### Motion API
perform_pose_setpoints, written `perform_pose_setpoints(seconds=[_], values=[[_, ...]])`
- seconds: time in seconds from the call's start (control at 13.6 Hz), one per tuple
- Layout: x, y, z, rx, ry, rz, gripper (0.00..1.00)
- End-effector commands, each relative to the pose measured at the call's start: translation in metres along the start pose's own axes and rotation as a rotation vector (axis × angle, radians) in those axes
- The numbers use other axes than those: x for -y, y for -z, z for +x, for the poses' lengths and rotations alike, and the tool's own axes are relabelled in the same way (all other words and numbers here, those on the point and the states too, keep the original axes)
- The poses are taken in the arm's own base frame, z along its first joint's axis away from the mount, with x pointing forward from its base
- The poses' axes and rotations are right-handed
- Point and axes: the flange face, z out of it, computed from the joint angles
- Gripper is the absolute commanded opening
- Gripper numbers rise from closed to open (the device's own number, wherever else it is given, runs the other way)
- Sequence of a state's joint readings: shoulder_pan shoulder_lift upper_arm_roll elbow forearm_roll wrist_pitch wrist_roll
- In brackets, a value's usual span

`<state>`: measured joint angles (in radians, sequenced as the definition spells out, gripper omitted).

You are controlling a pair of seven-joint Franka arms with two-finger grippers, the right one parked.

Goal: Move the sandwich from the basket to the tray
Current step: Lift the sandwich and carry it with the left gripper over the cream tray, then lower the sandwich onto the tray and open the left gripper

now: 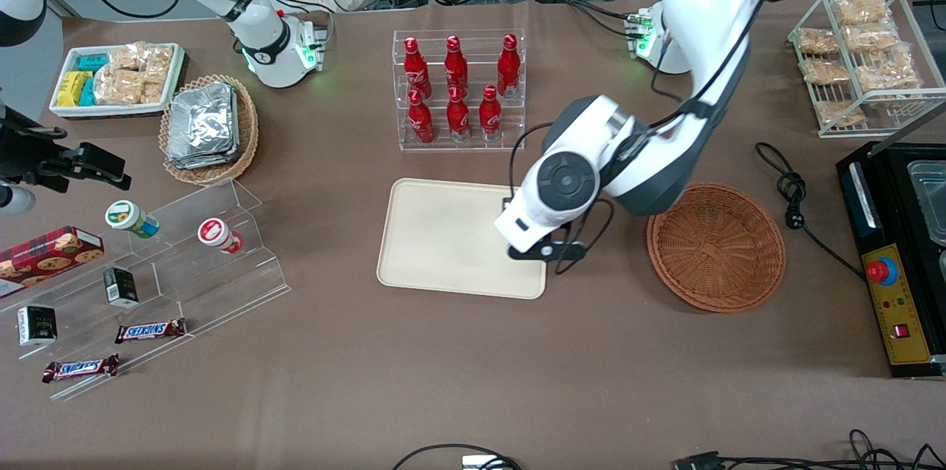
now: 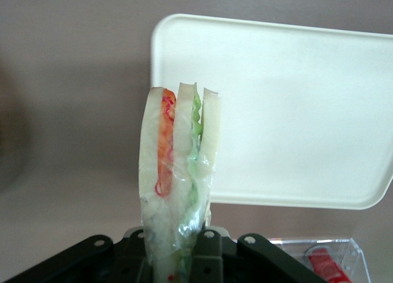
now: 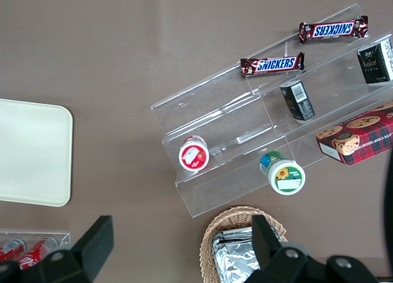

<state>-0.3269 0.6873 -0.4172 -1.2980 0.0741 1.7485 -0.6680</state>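
The triangular pale-bread sandwich (image 2: 178, 172) (orange and green filling) is clamped upright between the jaws of the left gripper (image 1: 545, 250) — held above the flat cream plastic tray's (image 1: 443, 233) edge nearest the reddish-brown wicker basket (image 1: 715, 247).

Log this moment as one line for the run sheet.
phase: carry | gripper: shut on sandwich, above tray edge nearest basket | basket: empty | tray: bare, sandwich not yet set down

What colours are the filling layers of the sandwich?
Orange and green, between pale bread slices; the gripper holds the sandwich above the tray. Clearest in the left wrist view.
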Motion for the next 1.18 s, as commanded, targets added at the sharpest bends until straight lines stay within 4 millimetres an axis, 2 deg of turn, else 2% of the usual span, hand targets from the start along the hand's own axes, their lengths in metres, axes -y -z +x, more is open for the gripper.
perform_pose_setpoints(seconds=[0.0,0.15,0.22,0.44,0.66,0.74,0.81,0.88,1.11], values=[[-0.014,-0.039,0.008,0.014,-0.031,0.012,0.00],[-0.005,-0.057,0.010,0.010,-0.046,0.063,0.00],[0.000,-0.072,0.015,0.013,-0.048,0.076,0.00],[-0.009,-0.110,0.032,-0.034,-0.054,0.018,0.00],[-0.008,-0.117,0.039,-0.049,-0.054,0.014,0.00],[-0.007,-0.116,0.041,-0.057,-0.050,0.006,0.03],[-0.008,-0.114,0.042,-0.070,-0.051,-0.002,0.34],[-0.008,-0.112,0.042,-0.079,-0.054,-0.003,0.99],[-0.005,-0.103,0.045,-0.115,-0.065,0.018,1.00]])
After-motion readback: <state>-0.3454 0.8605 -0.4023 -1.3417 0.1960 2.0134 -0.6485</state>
